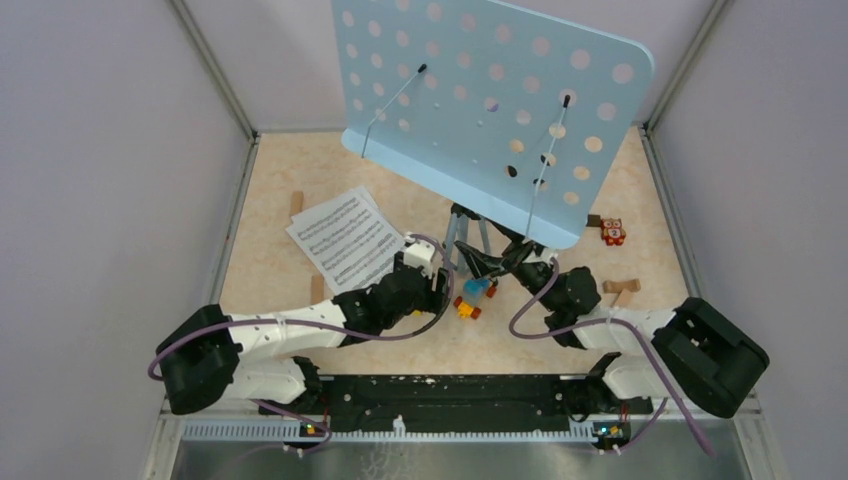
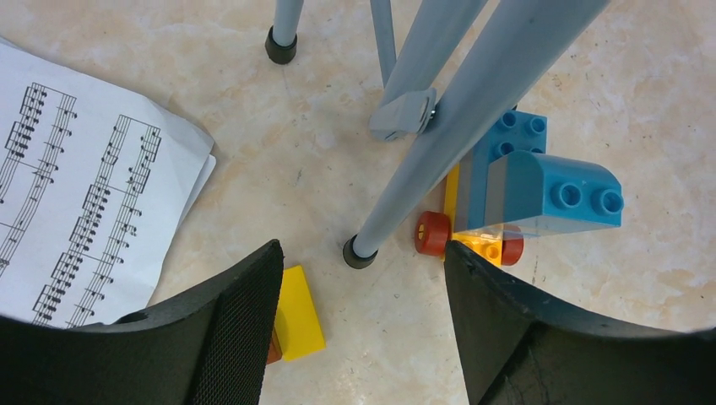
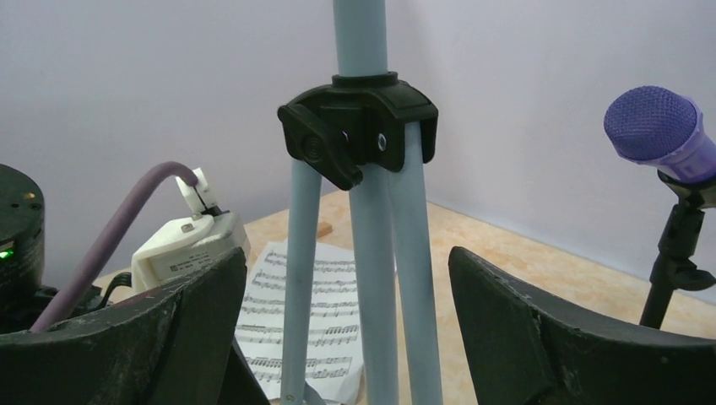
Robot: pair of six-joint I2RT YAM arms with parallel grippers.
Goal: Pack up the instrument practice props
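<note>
The pale blue perforated music desk (image 1: pixel 480 110) stands tilted on its tripod legs (image 1: pixel 468 235) at mid-table. White sheet-music pages (image 1: pixel 345 240) lie to its left. My left gripper (image 1: pixel 440 282) is open low at the tripod's base; in the left wrist view (image 2: pixel 363 253) a leg's black foot (image 2: pixel 359 251) lies between the jaws, with the pages (image 2: pixel 84 194) at the left. My right gripper (image 1: pixel 505 258) is open; in the right wrist view (image 3: pixel 348 253) it straddles the legs (image 3: pixel 371 278) below the black hub (image 3: pixel 359 126). A purple microphone (image 3: pixel 654 126) sits in a black holder (image 3: pixel 675 253). The pink microphone is hidden.
A blue toy brick car (image 2: pixel 540 186) with red wheels sits beside the tripod foot, and a yellow brick (image 2: pixel 300 312) lies by my left finger. Wooden blocks (image 1: pixel 296 202) (image 1: pixel 622 288) and a red toy (image 1: pixel 613 232) lie around. Walls close the table's sides and back.
</note>
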